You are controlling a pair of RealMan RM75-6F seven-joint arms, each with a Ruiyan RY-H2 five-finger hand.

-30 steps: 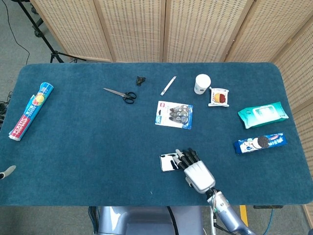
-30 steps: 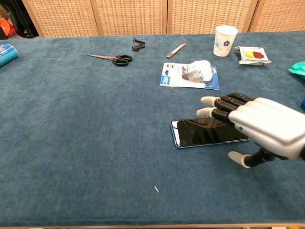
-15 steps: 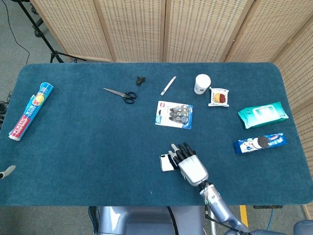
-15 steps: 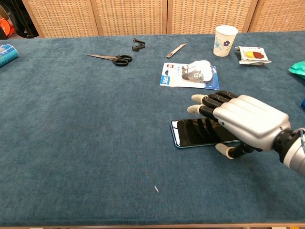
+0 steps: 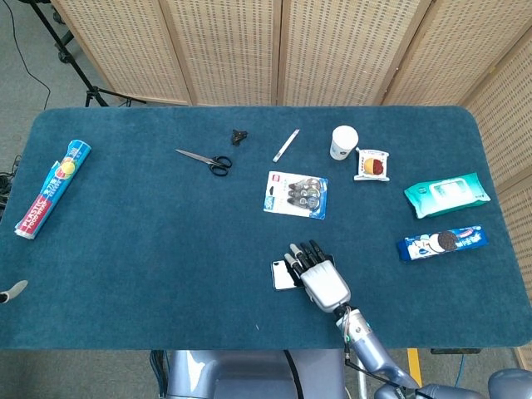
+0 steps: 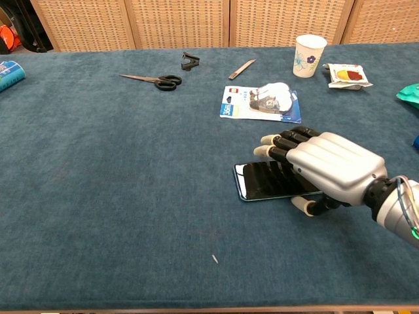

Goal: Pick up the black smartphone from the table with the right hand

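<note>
The black smartphone [image 5: 282, 276] lies flat on the blue tablecloth near the table's front edge; in the chest view its dark screen [image 6: 255, 182] shows to the left of the hand. My right hand [image 5: 318, 279] lies over the phone's right part, fingers stretched out and slightly spread above the screen. In the chest view the right hand [image 6: 327, 167] has its thumb down at the phone's near edge. The phone still lies flat on the cloth. A small pale piece at the left edge of the head view may be my left hand [image 5: 12, 291]; its fingers cannot be made out.
Behind the phone lies a blister pack [image 6: 262, 101]. Farther back are scissors [image 6: 152, 80], a black clip [image 6: 190, 61], a slim pen-like stick [image 6: 242, 69], a paper cup [image 6: 309, 55] and a snack packet [image 6: 345, 74]. Wipes [image 5: 446, 194] and biscuits [image 5: 440, 242] lie right, a roll [image 5: 53, 189] far left.
My right hand has slid left and slightly away from me over the phone, covering more of the screen. The thumb has come in to the phone's near edge. The phone has not moved.
</note>
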